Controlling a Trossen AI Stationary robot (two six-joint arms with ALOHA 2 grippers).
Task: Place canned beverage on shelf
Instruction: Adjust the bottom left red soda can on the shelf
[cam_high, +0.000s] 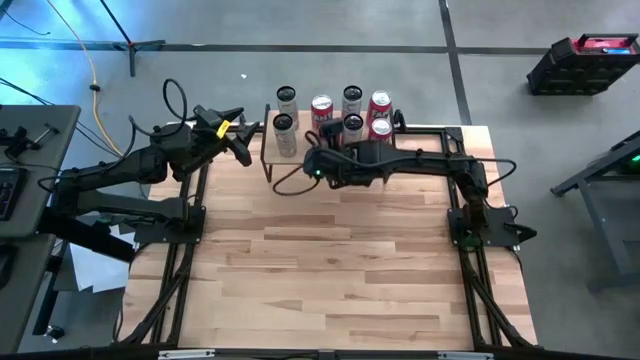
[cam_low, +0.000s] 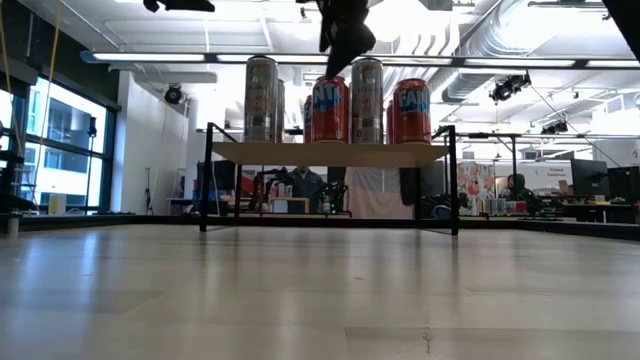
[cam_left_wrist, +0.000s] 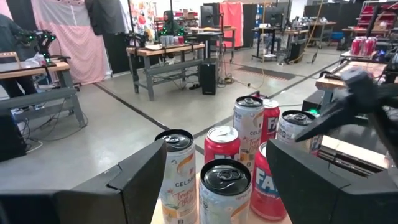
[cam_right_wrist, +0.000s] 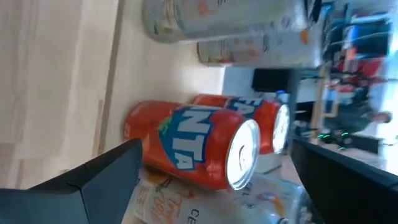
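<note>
The shelf (cam_low: 330, 153), a light plank on thin black legs, stands at the table's far edge. Several cans stand upright on it by their bases. Some are red Fanta cans (cam_low: 330, 110) and some are pale Celsius cans (cam_low: 261, 98). My right gripper (cam_low: 343, 55) hovers open just above the front row, slanting down from the near side. Its fingers stand to either side of a Fanta can (cam_right_wrist: 199, 146) without touching it. My left gripper (cam_high: 243, 145) is held level and open off the shelf's left end, facing the cans (cam_left_wrist: 225, 186), with nothing between its fingers.
The wooden tabletop (cam_high: 330, 260) stretches from the shelf toward the near edge. Black frame rails (cam_high: 185, 250) run along both sides by the arm bases. Beyond the far edge lie the floor and workbenches (cam_left_wrist: 168, 56).
</note>
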